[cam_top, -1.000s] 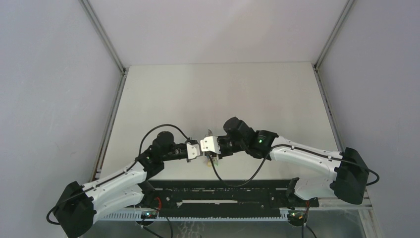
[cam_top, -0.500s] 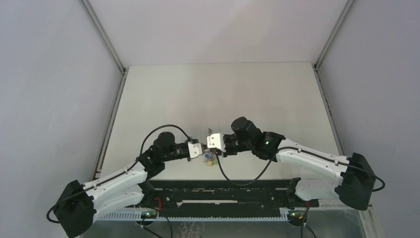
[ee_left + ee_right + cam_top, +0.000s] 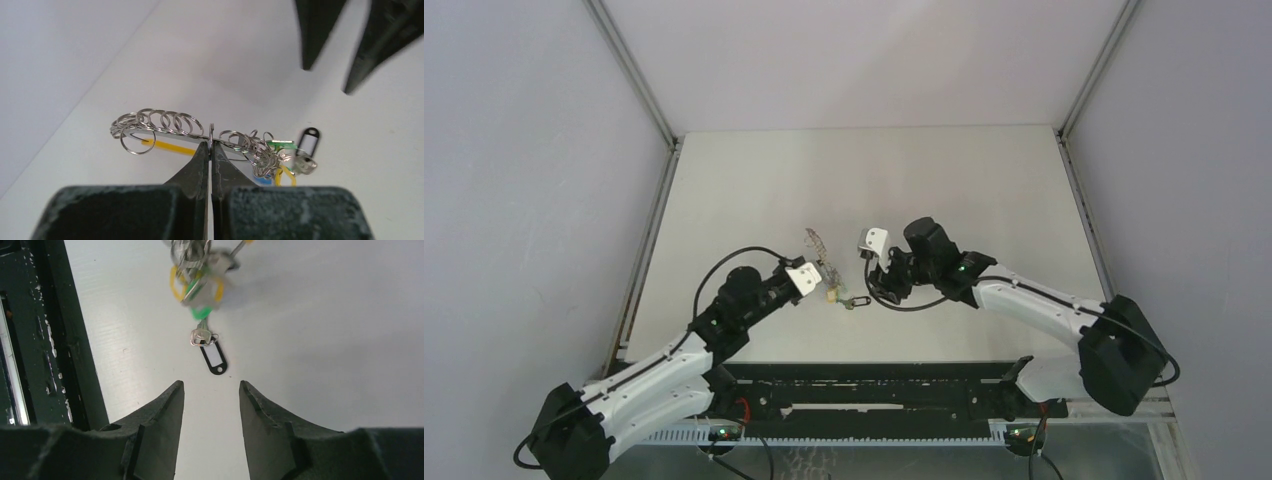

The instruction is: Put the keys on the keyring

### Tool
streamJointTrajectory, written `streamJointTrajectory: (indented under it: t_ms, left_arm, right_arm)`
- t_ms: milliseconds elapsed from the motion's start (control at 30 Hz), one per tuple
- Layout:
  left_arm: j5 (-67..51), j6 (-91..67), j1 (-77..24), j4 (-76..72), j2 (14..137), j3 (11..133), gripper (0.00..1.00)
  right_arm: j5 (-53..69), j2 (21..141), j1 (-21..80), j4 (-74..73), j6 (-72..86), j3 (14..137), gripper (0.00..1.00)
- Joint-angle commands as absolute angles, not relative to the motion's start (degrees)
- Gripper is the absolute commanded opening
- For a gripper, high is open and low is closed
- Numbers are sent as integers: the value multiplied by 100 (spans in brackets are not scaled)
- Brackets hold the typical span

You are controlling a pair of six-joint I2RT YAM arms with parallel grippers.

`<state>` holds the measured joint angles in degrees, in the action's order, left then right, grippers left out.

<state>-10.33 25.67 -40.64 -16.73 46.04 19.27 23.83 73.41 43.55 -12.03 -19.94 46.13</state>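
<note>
The left pincer (image 3: 210,146) is pressed together on 1 thin silver loop of the keyring (image 3: 165,121), right at its 2 finger tips. From that pinch the keyring runs out to both sides. On one side there is a row of shiny loops and a yellow band. On the other side there is a heap of loops with green, blue and yellow bits. At the far end of that heap is the small key (image 3: 305,150), with its silver head and black tag. It is over the white table (image 3: 350,190) and touches the heap, but I cannot tell if it is hooked on. The right pincer (image 3: 210,390) is part open with nothing in it. It hangs near the key and points at it, with the key just past its 2 tips.
</note>
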Motion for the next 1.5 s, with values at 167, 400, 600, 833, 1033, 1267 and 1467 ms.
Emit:
streamJointTrajectory:
  t_ms: [167,400,600,833,1033,1267,1467]
  left_arm:
    - [785,2129,-3874,-2621,4266,1628,0]
    - [1204,1964,-3810,-2782,4184,1554,0]
    - [1226,1930,-3797,-2789,4172,1555,0]
    - [1185,1918,-3798,-2784,4118,1556,0]
    - [1157,1938,-3797,-2775,4131,1573,0]
    - [1100,1930,-3797,-2777,4114,1577,0]
    - [1072,1923,-3797,-2772,4113,1582,0]
  right_arm:
    - [2379,8635,4364,-874,-778,5393,42]
    - [1806,9054,4536,-687,1101,5588,37]
    - [1666,9466,4610,-1494,2023,6144,30]
    - [2407,10332,4372,-2462,2349,6924,26]
    - [2432,10717,4306,-2965,2255,7365,27]
    - [2443,11004,4195,-3249,2149,7540,27]
    - [2622,11267,4210,-3259,2136,7678,21]
